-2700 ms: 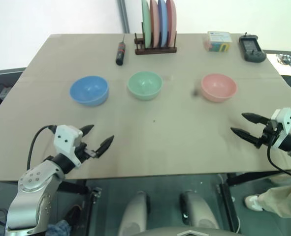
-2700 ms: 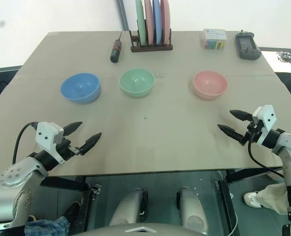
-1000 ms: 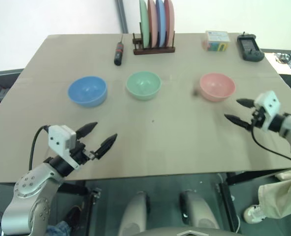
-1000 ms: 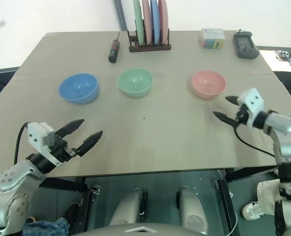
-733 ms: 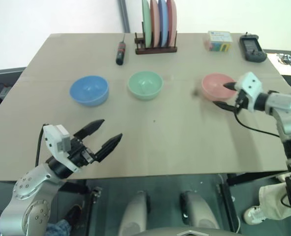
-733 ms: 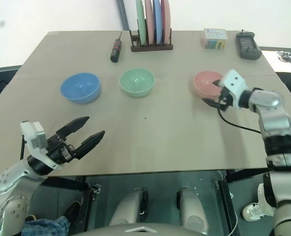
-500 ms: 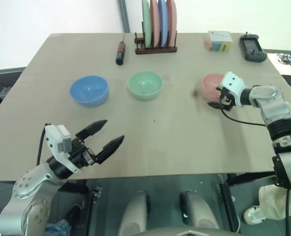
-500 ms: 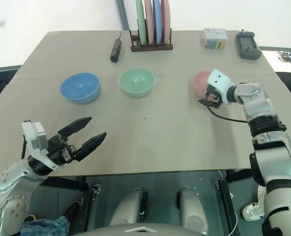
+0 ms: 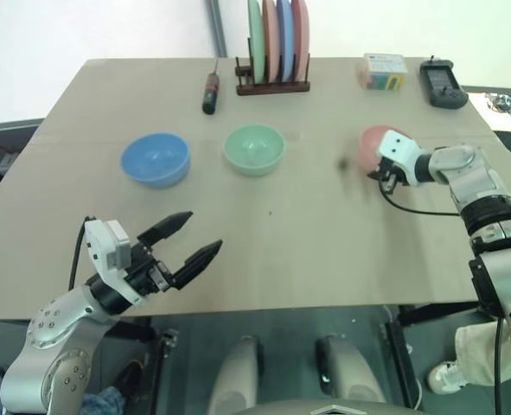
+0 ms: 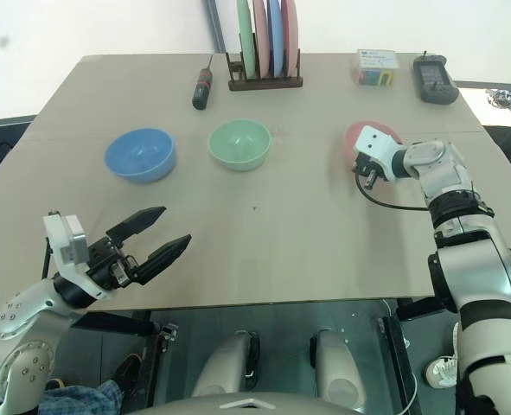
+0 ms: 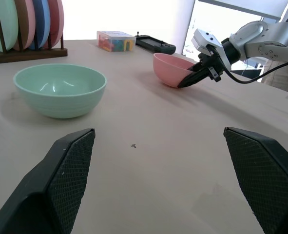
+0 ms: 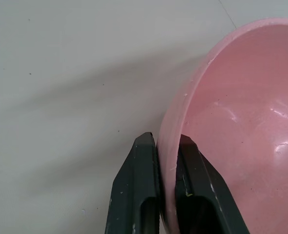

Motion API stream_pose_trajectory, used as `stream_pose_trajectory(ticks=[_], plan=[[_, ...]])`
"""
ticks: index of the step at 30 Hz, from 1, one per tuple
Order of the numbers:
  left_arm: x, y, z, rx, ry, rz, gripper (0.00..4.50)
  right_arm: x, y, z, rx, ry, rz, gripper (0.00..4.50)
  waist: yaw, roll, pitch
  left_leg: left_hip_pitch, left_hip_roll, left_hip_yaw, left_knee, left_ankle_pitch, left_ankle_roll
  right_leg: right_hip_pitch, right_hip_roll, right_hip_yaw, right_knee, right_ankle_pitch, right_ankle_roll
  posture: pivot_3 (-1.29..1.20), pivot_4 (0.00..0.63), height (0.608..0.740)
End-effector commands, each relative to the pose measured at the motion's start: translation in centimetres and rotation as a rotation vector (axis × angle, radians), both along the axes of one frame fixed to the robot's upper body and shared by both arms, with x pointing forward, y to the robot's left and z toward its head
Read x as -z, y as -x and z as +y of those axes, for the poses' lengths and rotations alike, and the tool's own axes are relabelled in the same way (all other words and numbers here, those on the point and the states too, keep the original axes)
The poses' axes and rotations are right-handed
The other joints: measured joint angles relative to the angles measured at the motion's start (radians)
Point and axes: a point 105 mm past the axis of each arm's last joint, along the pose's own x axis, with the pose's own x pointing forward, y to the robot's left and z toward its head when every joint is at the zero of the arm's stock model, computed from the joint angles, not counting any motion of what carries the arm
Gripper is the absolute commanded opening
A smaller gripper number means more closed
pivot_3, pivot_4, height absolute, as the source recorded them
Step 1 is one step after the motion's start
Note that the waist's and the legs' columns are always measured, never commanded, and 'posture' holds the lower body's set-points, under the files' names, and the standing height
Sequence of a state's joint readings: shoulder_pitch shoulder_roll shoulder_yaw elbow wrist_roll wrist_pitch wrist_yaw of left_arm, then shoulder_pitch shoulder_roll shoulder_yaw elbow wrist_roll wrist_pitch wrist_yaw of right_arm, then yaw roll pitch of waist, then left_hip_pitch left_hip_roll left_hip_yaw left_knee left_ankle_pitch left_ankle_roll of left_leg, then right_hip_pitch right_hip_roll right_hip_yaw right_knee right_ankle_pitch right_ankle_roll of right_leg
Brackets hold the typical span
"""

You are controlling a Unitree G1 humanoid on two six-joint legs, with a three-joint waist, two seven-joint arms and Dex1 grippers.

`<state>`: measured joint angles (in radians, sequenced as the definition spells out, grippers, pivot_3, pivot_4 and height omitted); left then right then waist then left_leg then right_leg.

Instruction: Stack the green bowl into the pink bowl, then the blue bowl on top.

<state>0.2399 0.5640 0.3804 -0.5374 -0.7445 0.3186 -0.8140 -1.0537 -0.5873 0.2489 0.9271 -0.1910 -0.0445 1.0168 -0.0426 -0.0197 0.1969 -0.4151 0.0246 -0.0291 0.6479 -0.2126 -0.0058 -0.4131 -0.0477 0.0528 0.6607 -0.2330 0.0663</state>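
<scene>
Pinched tight on the near rim of the pink bowl (image 12: pixel 241 122), the right gripper (image 12: pixel 165 146) has one black finger outside the wall and one inside. That bowl sits toward the right side of the table (image 9: pixel 307 233). The green bowl (image 9: pixel 253 150) stands in the middle and the blue bowl (image 9: pixel 155 159) to its left, each apart from the others. Over the near left edge, the left gripper (image 9: pixel 186 240) hangs with its fingers spread wide, gripping nothing. At the far edge stand a plate rack (image 9: pixel 275 52) and a screwdriver (image 9: pixel 210 92).
</scene>
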Motion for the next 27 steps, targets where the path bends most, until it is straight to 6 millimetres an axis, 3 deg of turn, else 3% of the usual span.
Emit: stream_pose_trajectory(ticks=[1, 9, 14, 17, 20, 21, 23, 25, 27], plan=[[-0.6, 0.0, -0.2, 0.027, -0.021, -0.033, 4.5, -3.2, 1.9, 3.2, -0.186, -0.022, -0.074, 0.12, 0.0, 0.0, 0.0, 0.0, 0.0, 0.0, 0.0, 0.0, 0.0, 0.0, 0.0, 0.0, 0.0, 0.0, 0.0, 0.0, 0.15, 0.74], [-0.5, -0.6, -0.4, 0.058, -0.041, -0.027, 4.5, -3.8, 10.0, 10.2, -0.504, -0.04, -0.052, 0.12, 0.003, 0.0, 0.0, -0.001, 0.0, -0.002, 0.0, 0.0, 0.0, 0.0, 0.0, -0.001, 0.0, 0.0, 0.0, 0.0, 0.15, 0.74], [-0.5, -0.9, -0.4, 0.067, -0.047, -0.029, 4.5, -2.6, 12.3, 12.1, -0.587, -0.027, -0.056, 0.12, 0.005, 0.0, 0.0, 0.0, 0.0, -0.002, 0.0, 0.0, 0.0, 0.0, 0.0, -0.002, 0.0, -0.001, 0.0, 0.0, 0.15, 0.74], [-0.5, -1.0, -0.3, 0.067, -0.049, -0.029, 4.5, -2.1, 12.7, 12.8, -0.607, -0.017, -0.069, 1.35, 0.004, 0.0, 0.0, 0.0, 0.0, -0.002, 0.001, 0.0, 0.0, 0.0, 0.0, -0.002, 0.0, -0.002, -0.003, 0.0, 0.15, 0.74], [-0.5, -1.2, -0.3, 0.067, -0.053, -0.03, 4.5, -1.8, 12.7, 13.2, -0.619, -0.008, -0.076, 2.25, 0.003, 0.0, 0.0, 0.0, 0.0, -0.002, 0.0, 0.0, 0.0, 0.0, 0.0, -0.002, 0.0, -0.002, -0.003, 0.0, 0.15, 0.74], [-0.6, -1.3, -0.2, 0.067, -0.055, -0.032, 4.5, -1.8, 12.7, 13.2, -0.619, -0.008, -0.078, 2.82, 0.003, 0.0, 0.0, 0.0, 0.0, -0.002, 0.0, 0.0, 0.0, 0.0, 0.0, -0.002, 0.0, -0.002, -0.003, 0.0, 0.15, 0.74], [-0.7, -1.5, 0.0, 0.064, -0.062, -0.035, 4.5, -2.0, 12.4, 13.4, -0.61, -0.016, -0.097, 3.36, 0.003, 0.0, 0.0, 0.0, 0.0, -0.002, 0.0, 0.0, 0.0, 0.0, 0.0, -0.002, 0.0, -0.002, -0.003, 0.0, 0.15, 0.74], [-0.6, -1.9, 0.3, 0.049, -0.082, -0.032, 4.5, -2.4, 12.2, 13.4, -0.595, -0.03, -0.115, 4.26, 0.005, 0.0, 0.0, 0.0, 0.0, -0.002, 0.0, 0.0, 0.0, 0.0, 0.0, -0.003, 0.0, -0.002, -0.003, 0.0, 0.15, 0.74], [-0.6, -2.1, 0.3, 0.051, -0.099, -0.027, 4.5, -3.6, 11.8, 13.2, -0.559, -0.082, -0.124, 4.47, 0.004, 0.0, 0.0, -0.001, 0.0, -0.002, 0.0, 0.0, 0.0, 0.0, 0.0, -0.003, 0.0, -0.002, -0.003, 0.0, 0.15, 0.74]])
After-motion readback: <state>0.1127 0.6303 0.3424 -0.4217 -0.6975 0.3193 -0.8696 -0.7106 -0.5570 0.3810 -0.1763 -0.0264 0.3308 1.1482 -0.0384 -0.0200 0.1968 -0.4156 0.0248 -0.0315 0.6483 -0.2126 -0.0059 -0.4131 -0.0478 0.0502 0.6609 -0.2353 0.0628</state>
